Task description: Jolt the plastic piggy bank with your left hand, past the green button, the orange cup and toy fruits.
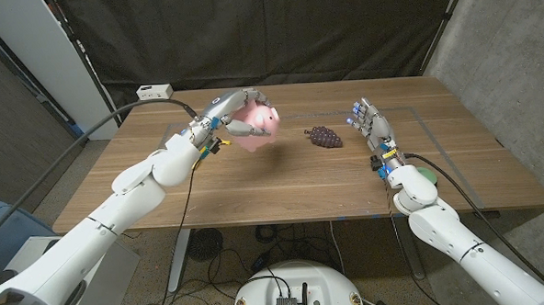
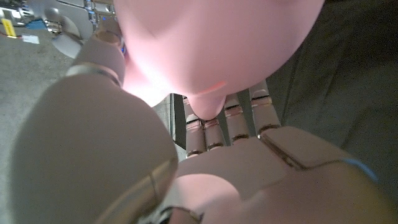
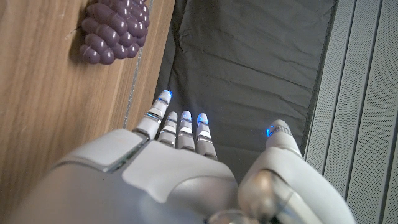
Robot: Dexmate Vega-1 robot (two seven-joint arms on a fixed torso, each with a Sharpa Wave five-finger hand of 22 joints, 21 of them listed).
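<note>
A pink plastic piggy bank is gripped by my left hand over the table's back middle, seemingly raised well off the wood. In the left wrist view the pink body sits against my left hand, fingers curled round it. A purple toy grape bunch lies just right of the bank, also seen close by in the right wrist view. My right hand stands open right of the grapes, fingers spread. A green button peeks out beside my right forearm.
The wooden table has bare wood across its front and left. A small white box sits at the back left edge. A black curtain hangs behind the table.
</note>
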